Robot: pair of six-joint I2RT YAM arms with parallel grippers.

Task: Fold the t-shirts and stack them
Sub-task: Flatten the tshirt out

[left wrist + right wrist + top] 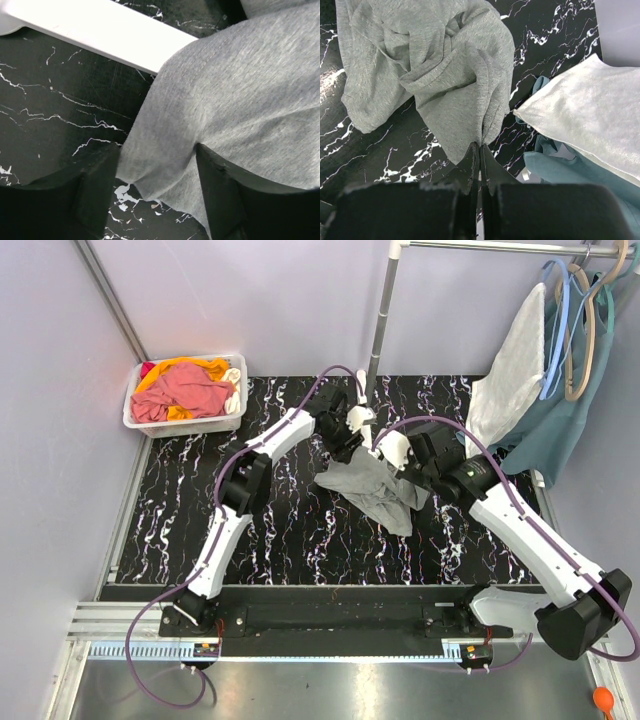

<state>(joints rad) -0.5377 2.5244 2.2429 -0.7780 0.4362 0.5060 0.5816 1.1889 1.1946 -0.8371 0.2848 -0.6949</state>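
A crumpled grey t-shirt (372, 490) lies in the middle of the black marble table (280, 530). My left gripper (345, 447) is at the shirt's far left edge. In the left wrist view the gripper (159, 186) is open, with a fold of the grey shirt (235, 90) lying between its black fingers (95, 187), low over the table. My right gripper (405, 462) is at the shirt's far right side. In the right wrist view the gripper (481, 146) is shut on a bunched edge of the grey shirt (445, 75).
A white bin (137, 418) of red and yellow clothes stands at the back left. A clothes rack pole (381, 320) rises behind the shirt. A white garment (510, 370) and a teal one (560, 425) hang at the right, close to my right gripper (585, 112).
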